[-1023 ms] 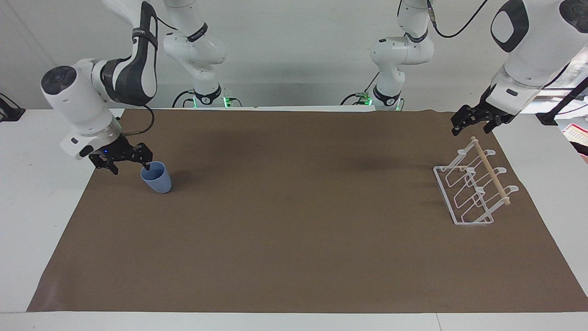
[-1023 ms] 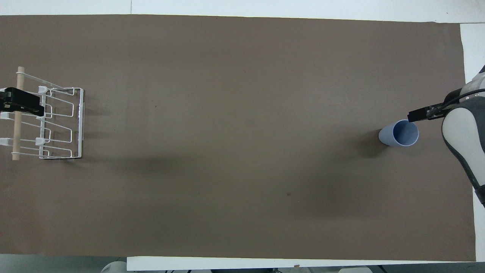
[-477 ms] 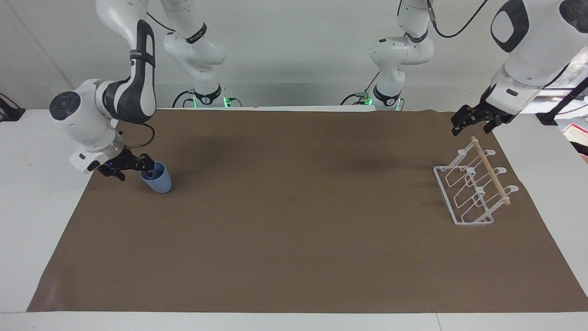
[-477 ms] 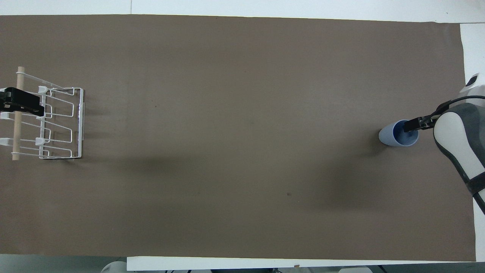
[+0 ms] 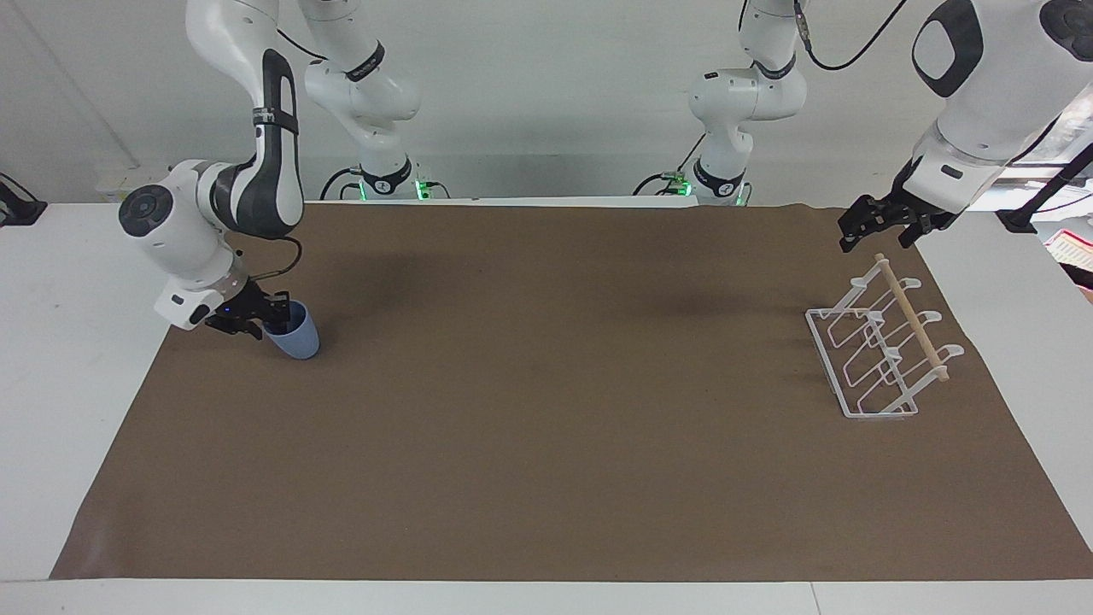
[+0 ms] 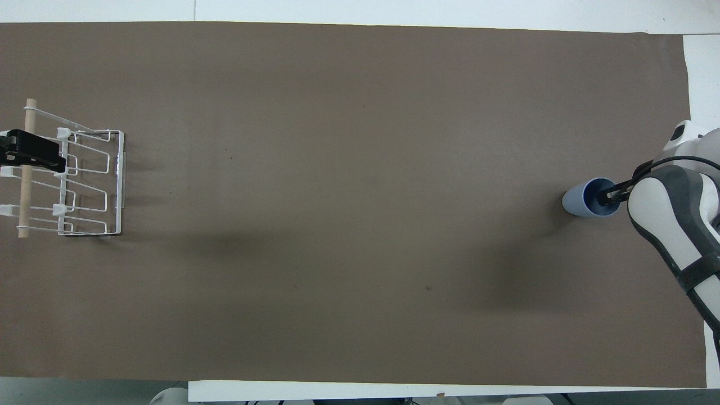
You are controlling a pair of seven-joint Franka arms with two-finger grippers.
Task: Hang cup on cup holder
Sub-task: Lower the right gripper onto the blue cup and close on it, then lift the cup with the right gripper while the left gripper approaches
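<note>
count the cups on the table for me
1. A small light-blue plastic tumbler stands on the brown mat at the right arm's end of the table, with the right tool at its rim. The white wire rack holds none.

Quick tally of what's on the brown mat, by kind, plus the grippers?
Cup: 1, light blue, at the right arm's end.
Cup holder: 1, white wire with a wooden dowel, at the left arm's end.
Grippers: 2, the right gripper at the cup's rim, the left gripper over the cup holder, waiting.
Total: 4
</note>
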